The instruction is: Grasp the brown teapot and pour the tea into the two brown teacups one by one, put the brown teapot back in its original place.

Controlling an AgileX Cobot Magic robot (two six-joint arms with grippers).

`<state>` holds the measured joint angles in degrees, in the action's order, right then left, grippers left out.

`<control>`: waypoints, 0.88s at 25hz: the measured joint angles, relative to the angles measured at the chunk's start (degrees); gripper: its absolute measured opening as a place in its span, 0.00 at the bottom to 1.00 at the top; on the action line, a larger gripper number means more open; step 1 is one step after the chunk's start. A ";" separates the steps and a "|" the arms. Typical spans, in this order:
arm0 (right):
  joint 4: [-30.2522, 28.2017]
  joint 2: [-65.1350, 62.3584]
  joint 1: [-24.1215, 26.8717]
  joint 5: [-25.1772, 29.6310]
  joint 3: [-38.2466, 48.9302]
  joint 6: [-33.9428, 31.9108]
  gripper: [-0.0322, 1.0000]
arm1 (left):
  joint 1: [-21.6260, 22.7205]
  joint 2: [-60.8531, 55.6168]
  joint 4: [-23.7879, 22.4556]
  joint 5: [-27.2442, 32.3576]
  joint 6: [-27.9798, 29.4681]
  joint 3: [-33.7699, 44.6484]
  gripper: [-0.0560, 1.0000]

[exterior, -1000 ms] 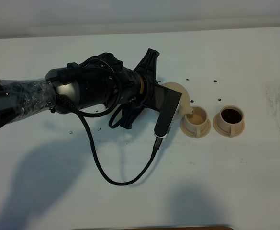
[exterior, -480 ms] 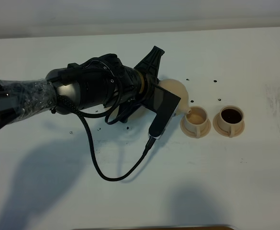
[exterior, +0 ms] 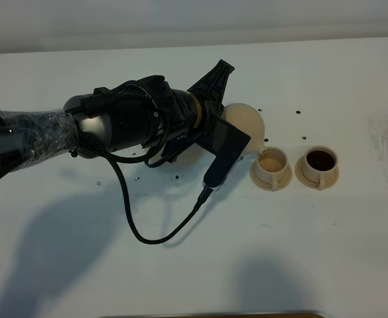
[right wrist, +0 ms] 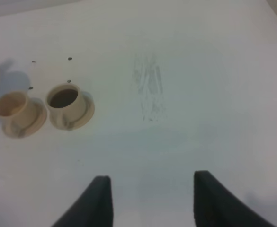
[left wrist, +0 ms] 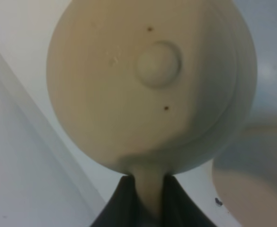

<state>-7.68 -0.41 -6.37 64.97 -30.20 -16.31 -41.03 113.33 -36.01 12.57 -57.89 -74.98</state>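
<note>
**A:** Left gripper, state?
**B:** Clamped on the loop handle of the brown teapot. The pot is held tipped above the table, with its spout just beside the rim of the nearer teacup.
**A:** Cups?
**B:** Side by side. The farther teacup holds dark liquid; the nearer one looks pale inside.
**A:** Right gripper?
**B:** Jaws apart, holding nothing, well apart from both cups.

Teacups crowd teapot — open table beyond
</note>
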 joint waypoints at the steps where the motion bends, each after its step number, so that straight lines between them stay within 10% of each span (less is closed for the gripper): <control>1: 0.00 0.00 0.00 0.00 0.00 0.00 0.43 | 0.00 0.00 -0.25 -0.19 0.00 0.00 0.13; 22: 0.00 0.00 0.00 0.00 0.00 0.00 0.43 | -0.66 0.00 -0.62 -2.31 -8.90 0.00 0.13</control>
<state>-7.68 -0.41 -6.37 64.97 -30.20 -16.31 -41.69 113.33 -36.63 10.27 -66.79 -74.98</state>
